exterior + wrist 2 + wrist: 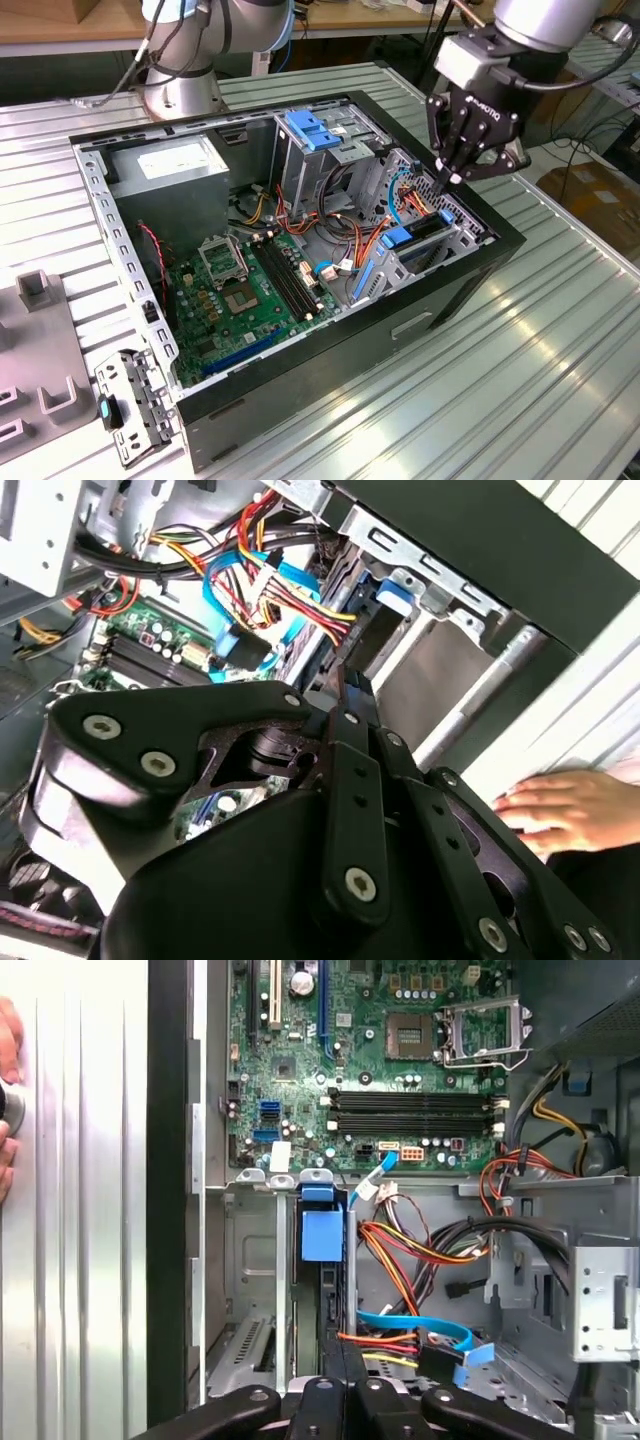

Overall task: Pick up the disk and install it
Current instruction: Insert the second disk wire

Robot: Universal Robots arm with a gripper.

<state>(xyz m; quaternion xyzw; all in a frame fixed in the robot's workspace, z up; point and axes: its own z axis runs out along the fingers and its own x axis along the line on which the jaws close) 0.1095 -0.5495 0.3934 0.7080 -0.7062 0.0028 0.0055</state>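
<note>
My fingers (452,180), pressed together, are in the air above the disk (425,232) in its bay.
The disk is sitting upright in the case's drive cage (262,1290), blue frame showing; I am judging seating nearly done, needing straight downward pressure.

You've got a ribbed metal tabletop (560,380) here, silver slats running all across it, lit bright and even. Behind it there's a wooden bench edge (60,35) along the back with cables hanging under it. Off to the exterior view's right you can see a brown cardboard box (590,195) down on the floor next to some dark cables. A grey moulded tray (40,350) sits at the exterior view's left edge
</note>
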